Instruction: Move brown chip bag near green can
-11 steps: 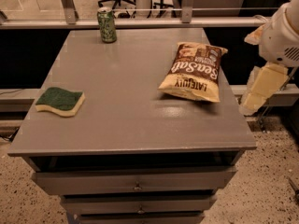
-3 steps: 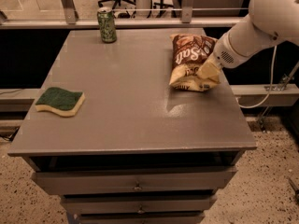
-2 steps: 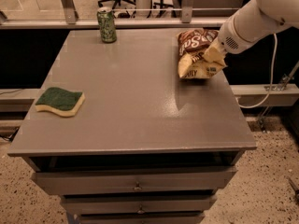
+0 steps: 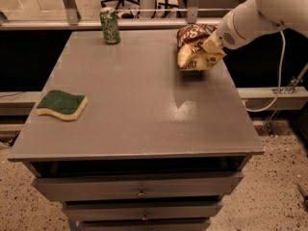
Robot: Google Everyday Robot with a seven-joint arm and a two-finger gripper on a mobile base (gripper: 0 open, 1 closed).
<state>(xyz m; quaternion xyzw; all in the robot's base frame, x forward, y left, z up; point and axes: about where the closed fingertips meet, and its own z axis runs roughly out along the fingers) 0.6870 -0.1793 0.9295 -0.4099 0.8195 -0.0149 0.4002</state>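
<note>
The brown chip bag (image 4: 191, 48) is crumpled and held just above the far right part of the grey table (image 4: 144, 114). My gripper (image 4: 211, 46) reaches in from the right on the white arm (image 4: 260, 13) and is shut on the bag's right side. The green can (image 4: 110, 26) stands upright at the table's far edge, left of centre, well to the left of the bag and apart from it.
A yellow sponge with a green top (image 4: 61, 104) lies near the table's left edge. Drawers (image 4: 139, 190) sit under the tabletop. A rail and chair legs are behind the table. A cable hangs at the right.
My gripper came in from the right, took hold of the bag and has carried it toward the far edge and slightly left; the bag is now crumpled and raised.
</note>
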